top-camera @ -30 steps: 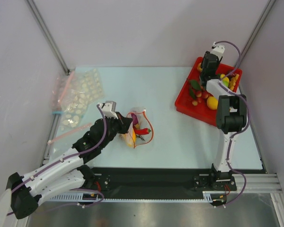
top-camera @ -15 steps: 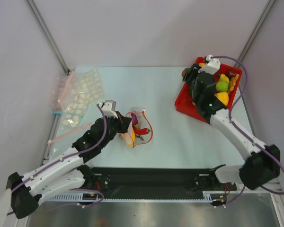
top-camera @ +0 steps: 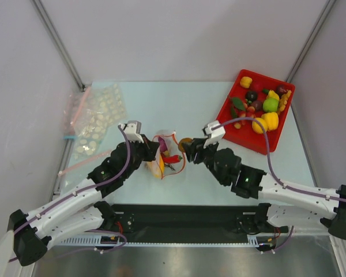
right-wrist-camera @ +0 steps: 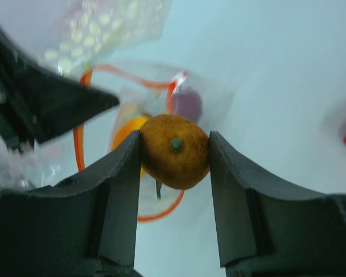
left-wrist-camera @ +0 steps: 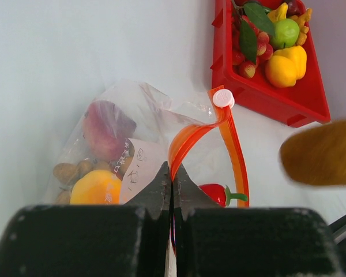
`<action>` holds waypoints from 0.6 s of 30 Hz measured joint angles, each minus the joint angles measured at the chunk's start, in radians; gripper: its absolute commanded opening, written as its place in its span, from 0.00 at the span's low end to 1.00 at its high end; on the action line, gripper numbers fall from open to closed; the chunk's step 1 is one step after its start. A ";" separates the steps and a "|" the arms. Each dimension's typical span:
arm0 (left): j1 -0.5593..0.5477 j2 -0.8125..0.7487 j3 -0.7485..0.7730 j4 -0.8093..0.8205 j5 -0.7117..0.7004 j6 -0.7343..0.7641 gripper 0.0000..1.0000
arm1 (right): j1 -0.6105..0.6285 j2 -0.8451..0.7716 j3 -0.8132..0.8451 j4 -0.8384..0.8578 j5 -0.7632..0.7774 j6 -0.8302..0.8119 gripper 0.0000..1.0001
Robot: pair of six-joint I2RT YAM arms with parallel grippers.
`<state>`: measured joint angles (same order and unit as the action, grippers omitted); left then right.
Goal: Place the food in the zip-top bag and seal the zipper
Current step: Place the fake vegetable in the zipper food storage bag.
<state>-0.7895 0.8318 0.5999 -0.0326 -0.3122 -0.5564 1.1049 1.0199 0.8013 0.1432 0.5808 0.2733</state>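
Top external view: right gripper clamps a brown round toy fruit beside the clear plastic zip-top bag, left gripper pinching its red-orange zipper; some food bagged, more in the red tray, bag unsealed.

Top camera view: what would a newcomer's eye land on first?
The red tray heaped with bright toy food at the table's far right. At centre, the right gripper holds a brown round fruit beside the open zip-top bag, whose orange zipper the left gripper pinches.
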 measured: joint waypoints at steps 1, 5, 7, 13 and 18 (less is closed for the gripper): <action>0.000 0.004 0.003 -0.002 0.000 0.000 0.00 | 0.032 0.000 -0.031 0.026 0.010 -0.027 0.30; 0.000 0.013 0.008 -0.003 0.003 0.008 0.00 | 0.133 0.014 -0.137 0.132 0.025 -0.117 0.31; 0.000 0.015 0.010 -0.002 0.013 0.010 0.00 | 0.166 0.037 -0.138 0.152 0.036 -0.146 0.31; 0.000 0.020 0.010 0.019 0.076 0.027 0.00 | 0.200 0.072 -0.139 0.220 0.072 -0.211 0.32; 0.000 0.020 0.010 0.062 0.146 0.034 0.00 | 0.186 0.091 -0.150 0.300 0.068 -0.241 0.36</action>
<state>-0.7895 0.8516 0.6098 0.0292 -0.1661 -0.5220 1.2911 1.1110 0.6510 0.4431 0.6491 0.0322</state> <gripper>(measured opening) 0.009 0.489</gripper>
